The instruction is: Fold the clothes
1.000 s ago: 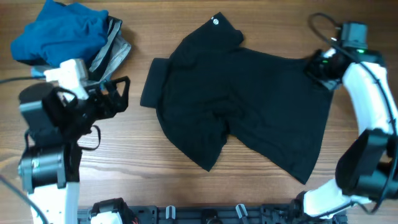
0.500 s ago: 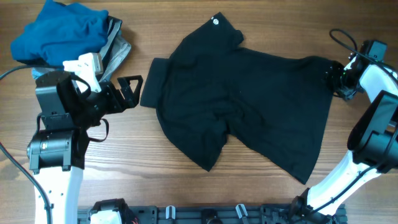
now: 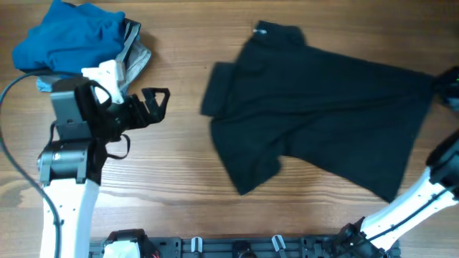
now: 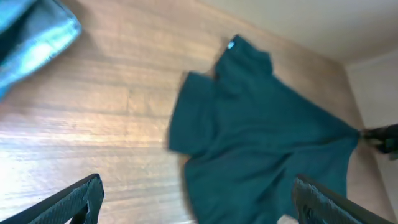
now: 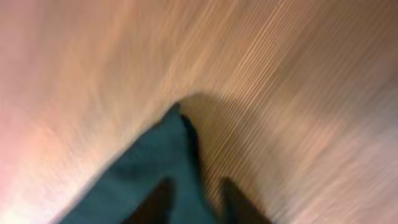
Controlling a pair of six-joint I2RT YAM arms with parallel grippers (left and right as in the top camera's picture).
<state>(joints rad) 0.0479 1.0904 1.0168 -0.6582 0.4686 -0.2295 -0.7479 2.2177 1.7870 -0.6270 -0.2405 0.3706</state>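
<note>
T-shirt (image 3: 323, 122) mid-right on table (image 3: 179, 186); garment pile (image 3: 75, 39) far-left corner.

Three garments on the desk (image 3: 179, 193): one black T-shirt (image 3: 323, 122), one blue garment (image 3: 64, 36), one grey garment (image 3: 135, 57); two robot arms.

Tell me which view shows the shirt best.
Overhead: the whole shirt lies spread on the table, its right edge at the frame edge. Left wrist shows most of it, blurred; right wrist only one blurred corner.

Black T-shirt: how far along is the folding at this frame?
Nothing is folded yet: the black T-shirt lies spread on the table. In hand: the right gripper is opening, letting go of its right edge. The left gripper hovers open, clear of it. All folds remain.
</note>
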